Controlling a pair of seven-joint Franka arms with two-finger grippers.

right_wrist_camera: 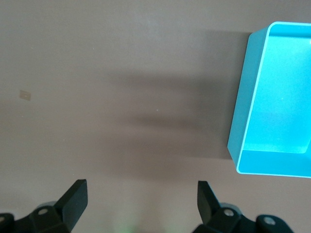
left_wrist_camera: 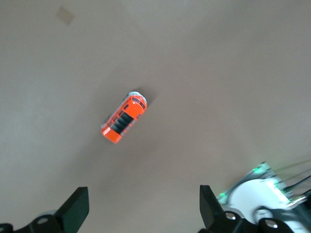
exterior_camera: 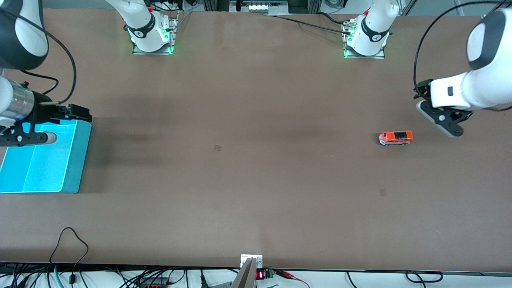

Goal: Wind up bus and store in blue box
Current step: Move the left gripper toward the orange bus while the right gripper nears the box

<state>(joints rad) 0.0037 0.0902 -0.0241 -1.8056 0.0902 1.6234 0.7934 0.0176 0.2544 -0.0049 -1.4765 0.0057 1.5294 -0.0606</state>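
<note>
Bus (exterior_camera: 396, 138): on the table toward the left arm's end, well apart from the box, upright.
Box (exterior_camera: 76, 160): at the right arm's end.
Left gripper (left_wrist_camera: 144, 213): above the table near the bus, fingers wide apart, holding nothing.
Right gripper (right_wrist_camera: 142, 206): over the box's edge, fingers spread wide, holding nothing.

I see two glossy white arms with black joint bands, their bases (exterior_camera: 152, 38) glowing green. Black cables trail off both. Each black gripper (left_wrist_camera: 143, 211) ends in dark wedge-shaped fingers (right_wrist_camera: 75, 196) on screwed mounts.
</note>
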